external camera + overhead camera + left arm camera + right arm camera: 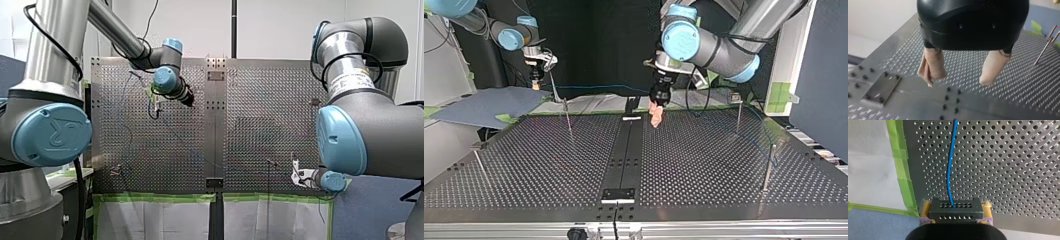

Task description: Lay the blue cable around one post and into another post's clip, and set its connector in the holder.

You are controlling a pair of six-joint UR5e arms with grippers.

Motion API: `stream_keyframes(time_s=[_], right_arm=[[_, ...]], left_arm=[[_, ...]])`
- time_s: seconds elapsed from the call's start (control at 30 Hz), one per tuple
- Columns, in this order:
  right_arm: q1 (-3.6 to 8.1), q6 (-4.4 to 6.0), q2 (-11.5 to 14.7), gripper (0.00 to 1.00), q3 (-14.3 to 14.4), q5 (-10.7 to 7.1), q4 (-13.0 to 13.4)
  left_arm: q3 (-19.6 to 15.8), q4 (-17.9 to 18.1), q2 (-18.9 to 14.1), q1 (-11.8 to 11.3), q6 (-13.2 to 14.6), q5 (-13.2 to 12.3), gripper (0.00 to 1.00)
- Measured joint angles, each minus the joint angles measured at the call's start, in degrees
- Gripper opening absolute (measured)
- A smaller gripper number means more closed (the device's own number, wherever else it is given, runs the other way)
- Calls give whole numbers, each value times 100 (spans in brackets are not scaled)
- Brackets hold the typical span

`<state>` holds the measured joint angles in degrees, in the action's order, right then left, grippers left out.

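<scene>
My right gripper (955, 204) is shut on a black connector block (955, 210), its yellow pads pressed to the block's two sides. The blue cable (949, 170) leaves the block and runs ahead over the perforated plate (1010, 170). In the top view my right gripper (536, 80) hangs beyond the table's far left corner, and the cable (599, 86) stretches from it toward the posts at that view's right. My left gripper (959, 81) is open, its beige fingers (931, 66) empty, high above the plate beside the table's centre strip (624, 150).
Thin metal posts stand on the plate: one (568, 117) at the top view's far left, one (478, 162) nearer at the left, and two at the right (738, 112) (768, 167). Green tape (901, 170) lines the plate's edge, with a blue mat (484, 105) beyond it.
</scene>
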<state>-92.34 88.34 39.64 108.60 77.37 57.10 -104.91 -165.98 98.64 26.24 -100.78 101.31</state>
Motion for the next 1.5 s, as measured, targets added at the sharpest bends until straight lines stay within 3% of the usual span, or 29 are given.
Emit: stream_keyframes(time_s=[0.23, 0.5, 0.8, 1.17, 1.5], right_arm=[[36, 29, 0, 0, 0, 2, 10], [36, 54, 0, 0, 0, 5, 28], [12, 70, -2, 0, -4, 8, 22], [1, 71, -2, 0, -34, 7, -19], [1, 77, -3, 0, -35, 8, -22]], left_arm=[[-78, 394, 393, 394, -123, 111, 100], [-429, 911, 910, 911, -519, 188, 100], [-611, 1483, 1482, 1483, -656, 277, 100], [-251, 2096, 2093, 2093, -1050, 164, 100], [107, 2677, 2671, 2676, -1107, 177, 100]])
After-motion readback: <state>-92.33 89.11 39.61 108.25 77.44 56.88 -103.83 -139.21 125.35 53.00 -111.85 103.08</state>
